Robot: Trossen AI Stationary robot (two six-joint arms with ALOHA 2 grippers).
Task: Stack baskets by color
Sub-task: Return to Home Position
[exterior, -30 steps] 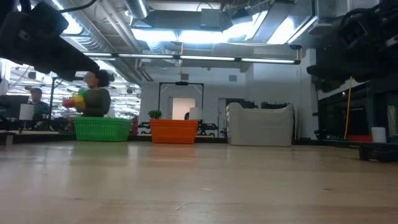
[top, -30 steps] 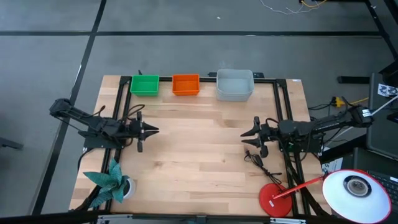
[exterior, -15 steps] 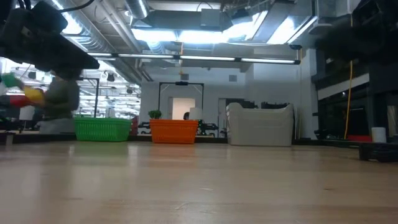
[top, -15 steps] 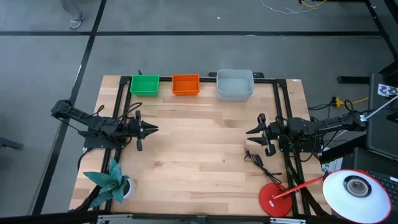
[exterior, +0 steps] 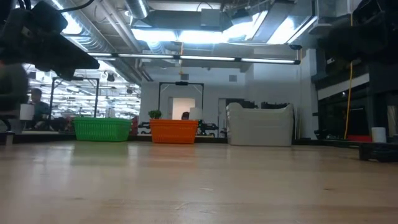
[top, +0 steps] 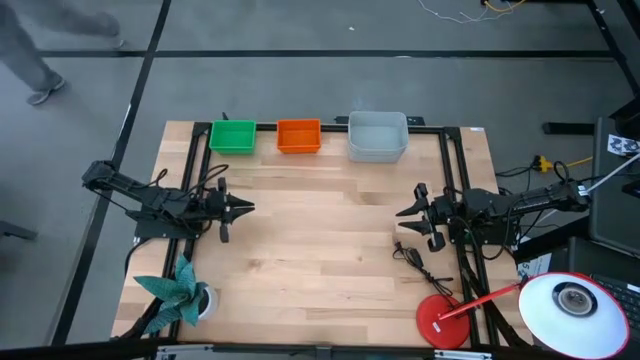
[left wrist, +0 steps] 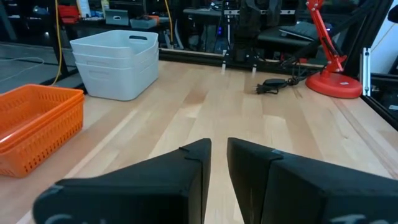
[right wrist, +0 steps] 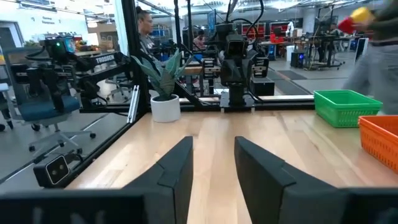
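Three baskets stand in a row along the table's far edge: a green one (top: 232,136), an orange one (top: 298,135) and a larger pale grey one (top: 377,137). In the left wrist view the grey basket (left wrist: 115,65) shows nested rims, one inside another, and the orange basket (left wrist: 37,127) sits beside it. My left gripper (top: 248,208) hovers at mid-left, pointing level toward the table's middle, its fingers (left wrist: 219,155) a narrow gap apart with nothing between them. My right gripper (top: 402,212) hovers at mid-right facing it, open (right wrist: 213,158) and holding nothing.
A red lamp base (top: 443,322) with a white lamp head (top: 570,300) stands at the near right, and a black cable (top: 415,262) lies beside it. A teal leafy plant (top: 175,290) in a white pot sits at the near left. Black frame rails run along both table sides.
My right gripper has drawn back a little toward the table's right edge and risen slightly, then kept still. Beyond the table's far edge a person has walked off toward the left.
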